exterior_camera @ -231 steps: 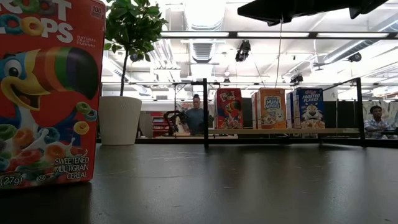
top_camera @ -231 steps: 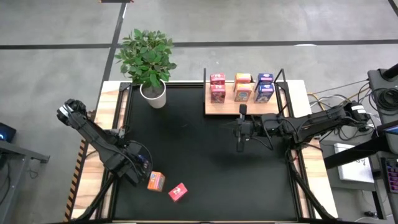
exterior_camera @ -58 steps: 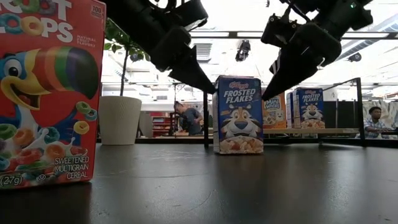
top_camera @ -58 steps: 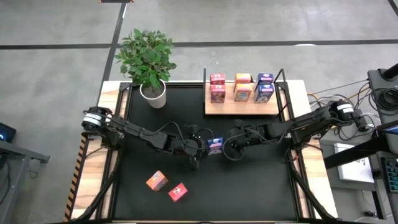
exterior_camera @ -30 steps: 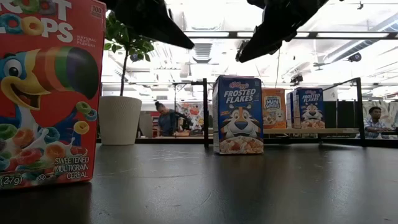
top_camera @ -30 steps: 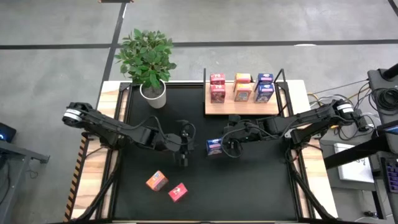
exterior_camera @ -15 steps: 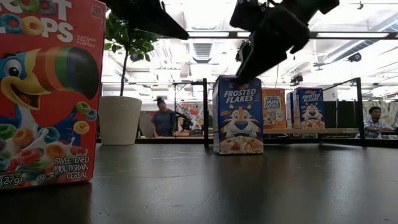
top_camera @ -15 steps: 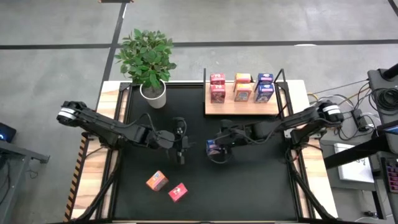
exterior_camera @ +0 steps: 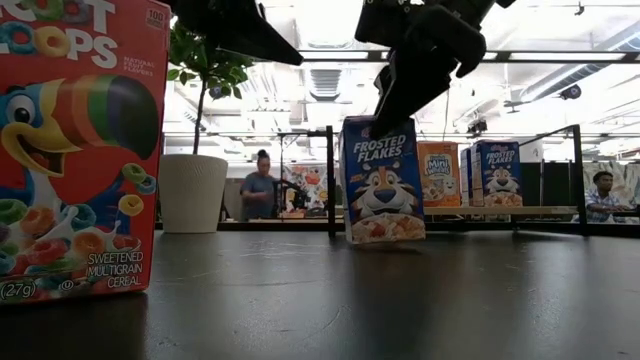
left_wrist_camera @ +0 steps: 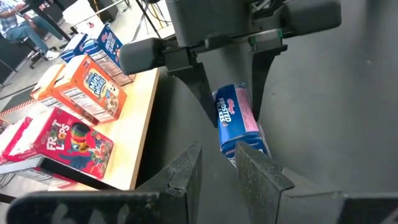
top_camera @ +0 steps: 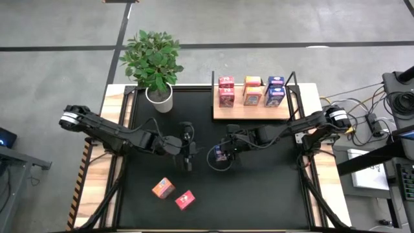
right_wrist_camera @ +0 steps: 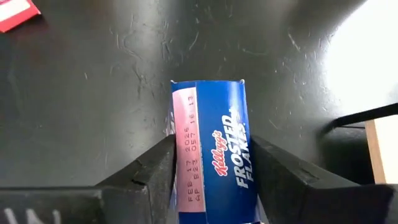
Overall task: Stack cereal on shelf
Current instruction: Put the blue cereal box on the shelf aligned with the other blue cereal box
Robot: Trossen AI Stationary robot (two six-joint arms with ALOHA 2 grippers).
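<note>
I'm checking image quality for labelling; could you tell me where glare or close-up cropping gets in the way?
Low view: bright ceiling lights wash out the room behind, and the red cereal box looms so close it is cropped. Right wrist view: a glare patch bleaches the tabletop beside the blue cereal box, whose lettering stays readable.

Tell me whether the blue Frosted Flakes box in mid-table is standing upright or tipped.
Slightly tipped. In the low view the Frosted Flakes box leans, one bottom corner lifted off the table, with the right gripper fingers on either side.
</note>
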